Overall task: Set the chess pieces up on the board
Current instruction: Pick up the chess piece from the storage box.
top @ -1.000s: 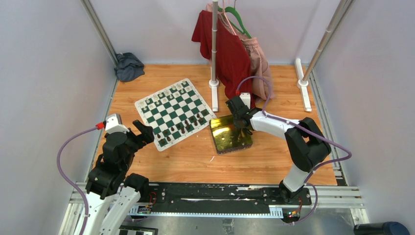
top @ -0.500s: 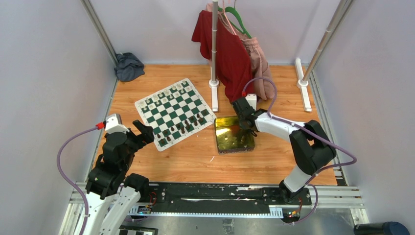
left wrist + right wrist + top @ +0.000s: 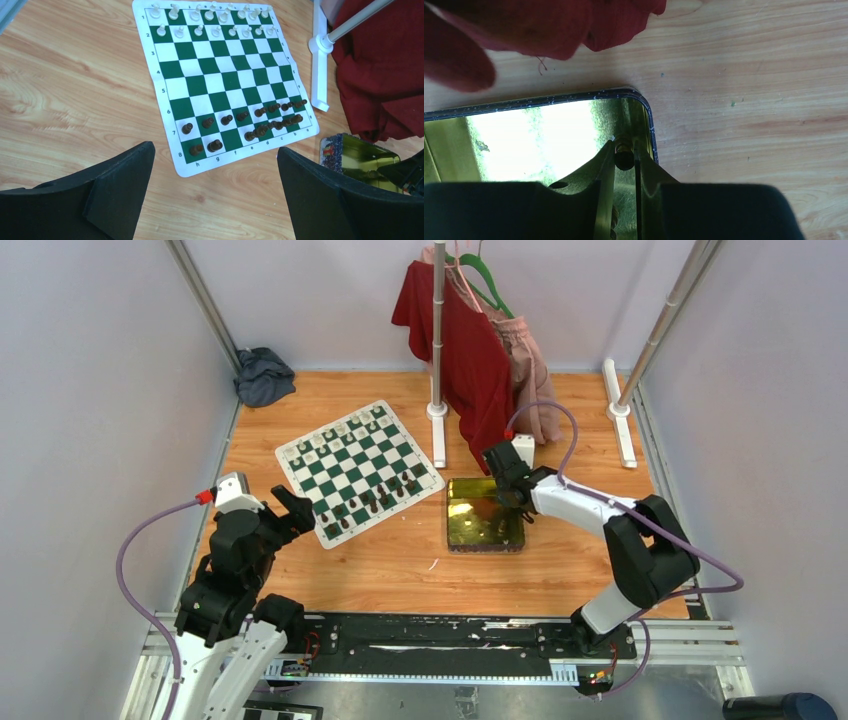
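Your right jaws grip a dark chessman point(image 3: 624, 159) inside the tin point(image 3: 524, 140). Your left jaws gape open, well left of the tin.

The board point(image 3: 216, 82) has coordinates printed on its white border: numbers 1 to 8 along the left edge, letters h to a along the near edge.
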You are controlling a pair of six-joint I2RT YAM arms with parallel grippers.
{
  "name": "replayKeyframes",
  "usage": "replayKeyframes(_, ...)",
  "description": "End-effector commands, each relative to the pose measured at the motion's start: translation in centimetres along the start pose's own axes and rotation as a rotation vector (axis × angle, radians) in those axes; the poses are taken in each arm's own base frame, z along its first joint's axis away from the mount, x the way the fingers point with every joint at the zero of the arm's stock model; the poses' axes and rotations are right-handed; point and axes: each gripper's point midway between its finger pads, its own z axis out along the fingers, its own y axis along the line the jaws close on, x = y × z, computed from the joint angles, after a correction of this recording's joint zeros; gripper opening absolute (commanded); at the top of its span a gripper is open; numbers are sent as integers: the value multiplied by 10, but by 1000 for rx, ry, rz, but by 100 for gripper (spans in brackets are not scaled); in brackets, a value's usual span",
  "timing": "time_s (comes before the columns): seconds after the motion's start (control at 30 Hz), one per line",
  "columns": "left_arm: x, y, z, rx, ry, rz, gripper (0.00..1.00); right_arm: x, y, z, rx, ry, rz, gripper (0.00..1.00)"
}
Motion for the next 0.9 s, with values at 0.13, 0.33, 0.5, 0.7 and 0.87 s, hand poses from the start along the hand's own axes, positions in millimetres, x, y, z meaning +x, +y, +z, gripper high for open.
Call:
replayKeyframes(0.13,1,-3,1,21,-4,13,100,13,-11,7,-17,46,120,0)
replayKeyframes(0.33,1,-3,1,21,-1,15,100,16,-15,10,-32,69,174,0)
replayKeyframes(0.5,2,-3,2,20,0,14,100,16,-14,12,-60,85,222,0)
replayKeyframes(0.7,2,-3,2,19,-1,14,100,15,-11,13,-98,93,262,0)
replayKeyframes(0.87,3,-3,2,19,4,17,100,10,-4,9,-136,88,273,0)
